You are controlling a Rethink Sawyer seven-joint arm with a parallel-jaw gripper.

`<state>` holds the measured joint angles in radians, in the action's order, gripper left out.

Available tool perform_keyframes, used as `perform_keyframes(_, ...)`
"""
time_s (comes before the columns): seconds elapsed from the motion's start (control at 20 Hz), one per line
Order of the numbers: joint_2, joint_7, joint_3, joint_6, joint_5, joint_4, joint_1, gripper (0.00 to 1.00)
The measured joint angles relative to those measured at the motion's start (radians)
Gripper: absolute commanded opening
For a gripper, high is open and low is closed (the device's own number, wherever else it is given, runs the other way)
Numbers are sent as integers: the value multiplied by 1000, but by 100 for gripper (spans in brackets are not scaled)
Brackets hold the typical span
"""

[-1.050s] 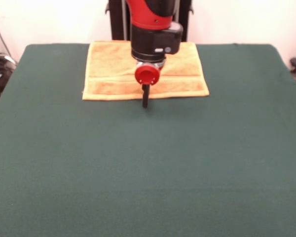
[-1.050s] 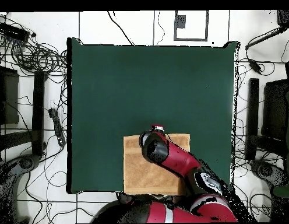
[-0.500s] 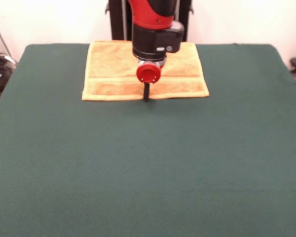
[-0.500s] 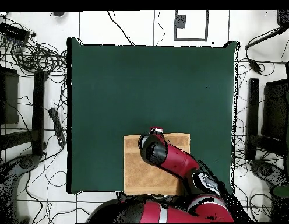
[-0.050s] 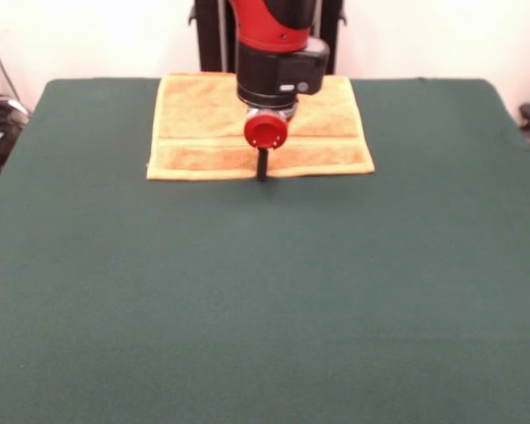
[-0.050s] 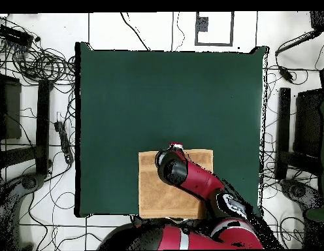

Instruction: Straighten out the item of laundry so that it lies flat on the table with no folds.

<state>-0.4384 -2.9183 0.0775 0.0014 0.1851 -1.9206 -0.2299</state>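
Gripper (image 5: 262, 170) tip at towel (image 5: 203, 124) front edge on table (image 5: 265, 300), can't tell if open/closed; risk: pinch misses hem or drags cloth, bunching it w/ new folds.

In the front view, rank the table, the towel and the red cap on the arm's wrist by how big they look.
Largest to smallest in the front view:
1. The table, filling most of the picture.
2. The towel, a small patch at the table's far edge.
3. The red cap, clearly smallest, though it sits nearer the camera than the towel.
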Motion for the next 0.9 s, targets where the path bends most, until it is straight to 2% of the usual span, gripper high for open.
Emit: perform_keyframes(0.9, -10, 0, -78, 6, -121, -1, -100, 0)
